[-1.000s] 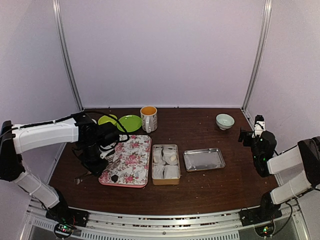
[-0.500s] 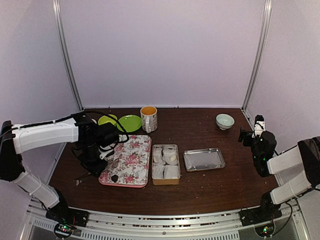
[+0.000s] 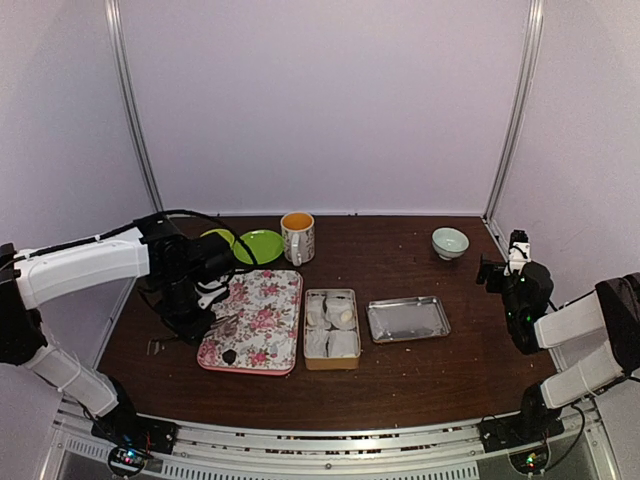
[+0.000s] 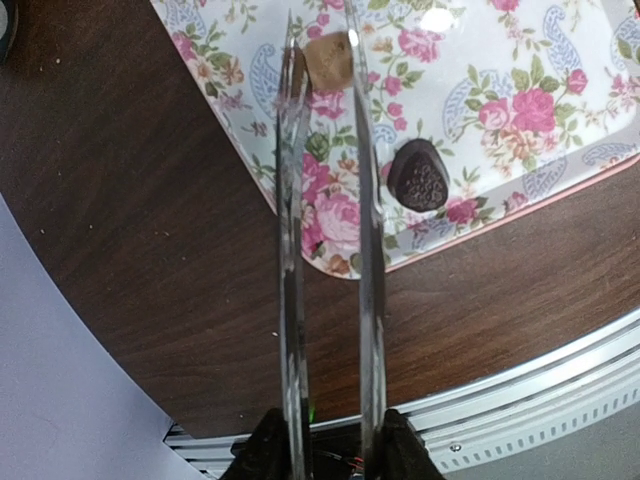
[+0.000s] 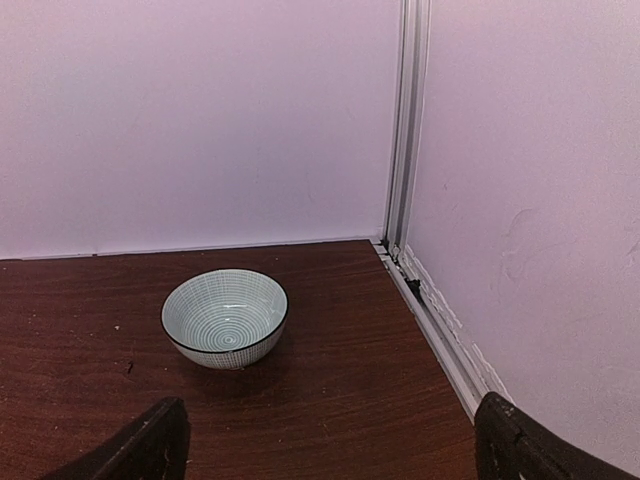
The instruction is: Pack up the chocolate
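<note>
The chocolate [image 4: 417,175], a small dark lump, lies near the front left corner of the floral tray [image 4: 520,60]; it also shows in the top view [image 3: 229,355]. My left gripper [image 4: 322,40] has long thin fingers that reach over the tray's left part, a little beyond and left of the chocolate. Its tips are closed on a small light brown square piece [image 4: 328,64]. In the top view the left gripper [image 3: 222,322] hangs over the tray [image 3: 265,300]. My right gripper [image 5: 335,450] is open and empty at the far right [image 3: 495,272].
A tan tin [image 3: 331,328] with white wrapped cakes stands right of the tray, and a metal tray [image 3: 408,319] beyond it. A mug [image 3: 297,236] and green plates [image 3: 258,245] stand behind. A striped bowl [image 5: 225,318] sits at the back right [image 3: 450,242].
My left arm has barely moved, and its fingers still sit over the tray's left part. The right arm has not moved.
</note>
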You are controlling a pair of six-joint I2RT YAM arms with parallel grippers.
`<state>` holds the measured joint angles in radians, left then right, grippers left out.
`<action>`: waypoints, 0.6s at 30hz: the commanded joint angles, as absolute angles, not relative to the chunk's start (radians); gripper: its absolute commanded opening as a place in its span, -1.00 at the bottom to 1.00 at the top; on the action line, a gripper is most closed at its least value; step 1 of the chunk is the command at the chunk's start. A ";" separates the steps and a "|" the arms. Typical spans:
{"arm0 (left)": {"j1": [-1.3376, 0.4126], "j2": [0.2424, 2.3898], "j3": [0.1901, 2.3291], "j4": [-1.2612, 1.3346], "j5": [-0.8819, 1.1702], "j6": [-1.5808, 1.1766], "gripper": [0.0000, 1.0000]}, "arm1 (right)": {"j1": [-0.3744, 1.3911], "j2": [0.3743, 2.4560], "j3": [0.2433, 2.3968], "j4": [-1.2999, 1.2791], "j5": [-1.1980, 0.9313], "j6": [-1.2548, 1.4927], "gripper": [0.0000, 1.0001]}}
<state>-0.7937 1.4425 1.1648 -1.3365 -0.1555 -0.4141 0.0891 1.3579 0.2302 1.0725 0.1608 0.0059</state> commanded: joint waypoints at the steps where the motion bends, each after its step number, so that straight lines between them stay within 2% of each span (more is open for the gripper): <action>1: -0.789 1.408 1.206 -1.355 -0.143 -0.418 -0.40 | 0.084 1.360 0.247 1.094 0.175 0.012 1.00; 18: -0.790 1.483 1.231 -1.378 -0.127 -0.389 -0.26 | 0.084 1.360 0.247 1.094 0.174 0.012 1.00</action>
